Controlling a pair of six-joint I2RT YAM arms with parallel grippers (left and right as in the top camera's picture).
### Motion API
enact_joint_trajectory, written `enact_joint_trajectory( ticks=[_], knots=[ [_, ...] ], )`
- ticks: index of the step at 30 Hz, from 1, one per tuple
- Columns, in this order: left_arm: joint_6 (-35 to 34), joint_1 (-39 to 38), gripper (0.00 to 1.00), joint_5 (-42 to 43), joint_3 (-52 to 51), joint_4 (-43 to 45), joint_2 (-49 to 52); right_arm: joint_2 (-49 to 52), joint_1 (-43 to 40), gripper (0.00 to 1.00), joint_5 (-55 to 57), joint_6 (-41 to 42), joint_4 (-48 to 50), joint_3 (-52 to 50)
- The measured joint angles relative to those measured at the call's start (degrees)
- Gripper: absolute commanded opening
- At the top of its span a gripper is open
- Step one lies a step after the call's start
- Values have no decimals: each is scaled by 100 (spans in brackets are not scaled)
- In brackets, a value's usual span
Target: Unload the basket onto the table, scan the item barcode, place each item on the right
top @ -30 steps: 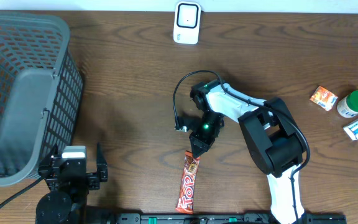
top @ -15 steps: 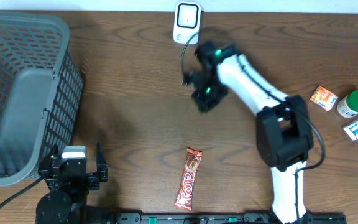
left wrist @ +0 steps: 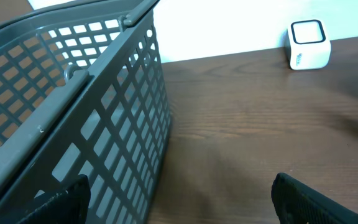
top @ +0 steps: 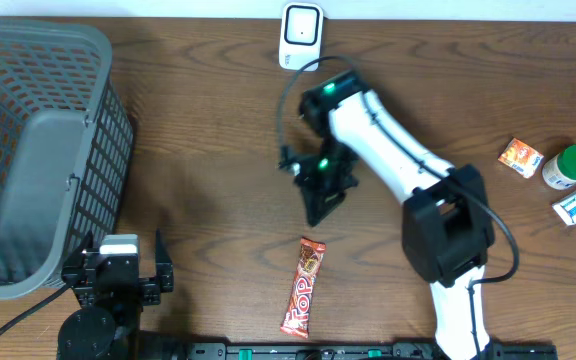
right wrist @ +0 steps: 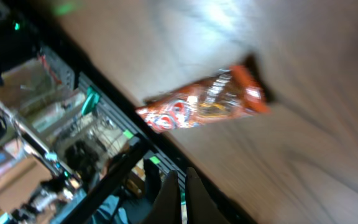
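Right pincer [top: 318, 205], shut and empty, hangs between barcode scanner [top: 300, 36] and candy bar [top: 303, 288], which lies ungripped on the tabletop [top: 208, 150], apparently unscanned; left pincer [top: 118, 275] sits wide open by the basket [top: 38, 150].

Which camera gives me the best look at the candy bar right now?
Overhead: the candy bar lies whole and sharp on the table. The right wrist view shows it whole but blurred. The left wrist view misses it.

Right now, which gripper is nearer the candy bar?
Right. The right gripper is just beyond the candy bar's far end, apart from it; the left gripper sits well off to its left, by the basket.
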Motion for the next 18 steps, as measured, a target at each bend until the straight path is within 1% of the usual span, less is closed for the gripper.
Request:
enact_joint_trajectory(
  ticks=[4, 9, 13, 18],
  knots=[
    [0, 0, 92, 0, 0, 0, 0, 0, 378, 1, -144, -72, 179, -348],
    [0, 0, 92, 0, 0, 0, 0, 0, 584, 1, -221, -223, 490, -1248],
    [0, 0, 92, 0, 0, 2, 0, 2, 656, 1, -219, -334, 929, -1897],
    [0, 0, 92, 2, 0, 0, 0, 2, 769, 1, -310, -391, 1565, -2402]
  ],
)
